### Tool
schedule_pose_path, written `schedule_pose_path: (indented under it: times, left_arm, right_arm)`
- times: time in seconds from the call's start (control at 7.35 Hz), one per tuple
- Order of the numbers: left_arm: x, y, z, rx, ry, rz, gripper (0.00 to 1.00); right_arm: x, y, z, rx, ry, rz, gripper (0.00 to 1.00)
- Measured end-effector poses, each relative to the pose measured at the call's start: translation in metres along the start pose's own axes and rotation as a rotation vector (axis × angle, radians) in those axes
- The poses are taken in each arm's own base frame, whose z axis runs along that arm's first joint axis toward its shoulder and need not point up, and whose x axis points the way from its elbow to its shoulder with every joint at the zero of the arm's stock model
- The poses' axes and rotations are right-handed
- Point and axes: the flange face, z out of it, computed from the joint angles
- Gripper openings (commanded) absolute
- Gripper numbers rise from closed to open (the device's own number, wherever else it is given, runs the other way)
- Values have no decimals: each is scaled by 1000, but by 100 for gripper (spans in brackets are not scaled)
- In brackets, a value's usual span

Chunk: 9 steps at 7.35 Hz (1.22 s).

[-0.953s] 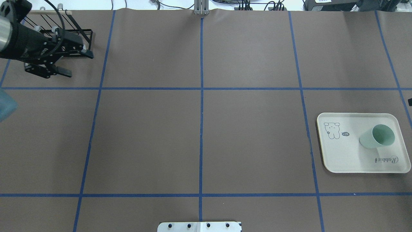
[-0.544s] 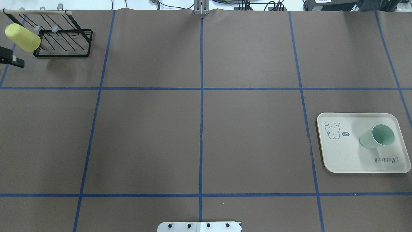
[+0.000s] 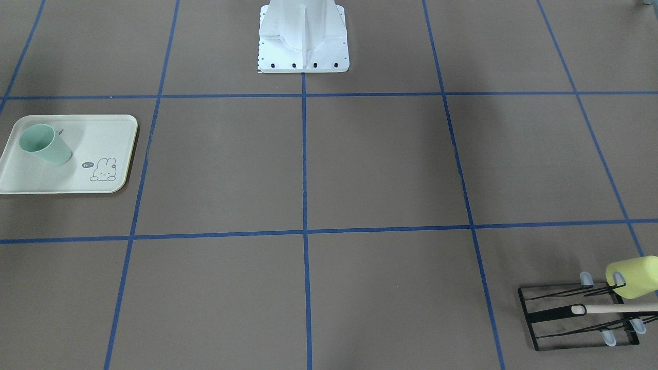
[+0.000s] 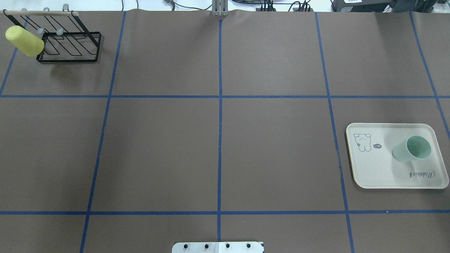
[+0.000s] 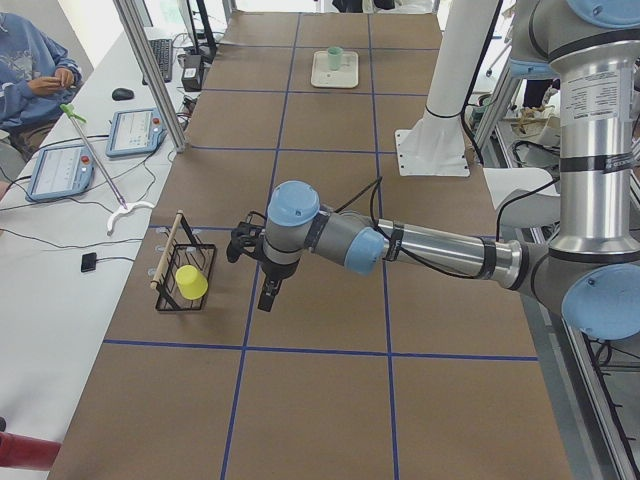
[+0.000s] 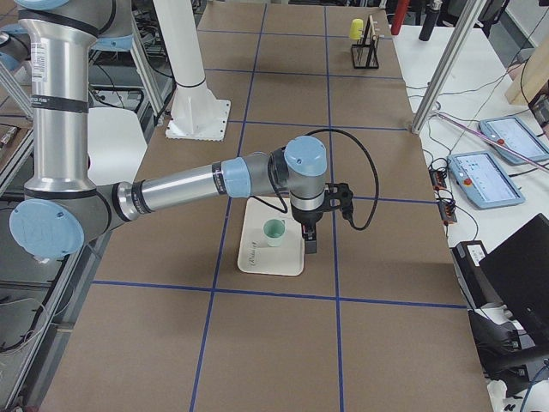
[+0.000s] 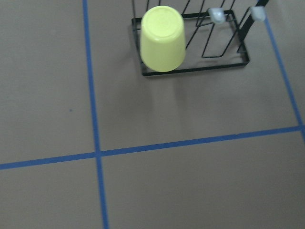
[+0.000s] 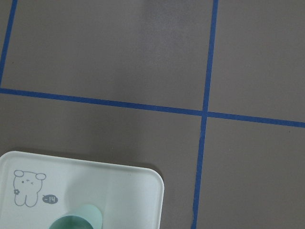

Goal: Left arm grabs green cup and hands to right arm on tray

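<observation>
The pale mint-green cup (image 4: 411, 149) stands upright on the cream bunny tray (image 4: 372, 168) at the right of the table. Both also show in the front view, cup (image 3: 45, 145) on tray (image 3: 92, 133), and partly in the right wrist view, cup (image 8: 74, 222) on tray (image 8: 119, 191). My left gripper (image 5: 268, 295) shows only in the exterior left view, hanging over the table beside the rack; it is open. My right gripper (image 6: 310, 245) shows only in the exterior right view, just off the tray's edge (image 6: 257, 257), apart from the cup (image 6: 274, 231); it is open.
A black wire rack (image 4: 70, 45) stands at the far left corner with a yellow-green cup (image 4: 24, 41) hung upside down on it; the cup also shows in the left wrist view (image 7: 163, 38). Blue tape lines grid the brown table. The robot's white base plate (image 4: 218, 247) sits at the near edge.
My left gripper, seen open over the rack a second ago, has moved out past the overhead view's left edge, uncovering the yellow-green cup. The green cup and tray have not moved.
</observation>
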Motion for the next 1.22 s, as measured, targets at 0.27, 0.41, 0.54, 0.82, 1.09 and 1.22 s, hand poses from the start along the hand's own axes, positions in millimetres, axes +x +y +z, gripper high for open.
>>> schedule_pose_path:
  times: [0.27,0.41,0.54,0.82,1.09,1.22]
  left_arm:
    - [-32,22,-5,-90,-6,10,100]
    - [-35,28,-6,-112,24,-9,100]
    - [-35,31,-7,-124,49,-27,100]
    - [-35,32,-7,-131,65,-42,100]
    - [-35,33,-7,-132,68,-48,100]
    - [-34,33,-7,-131,71,-50,100]
  right_arm:
    - [-2,-2,5,-10,1,-8,100]
    - [-6,-3,9,-17,7,-17,100]
    - [-9,-4,12,-24,13,-26,100]
    - [-13,-5,17,-33,17,-36,100]
    - [-15,-5,19,-38,16,-41,100]
    - [-15,-5,20,-41,15,-40,100]
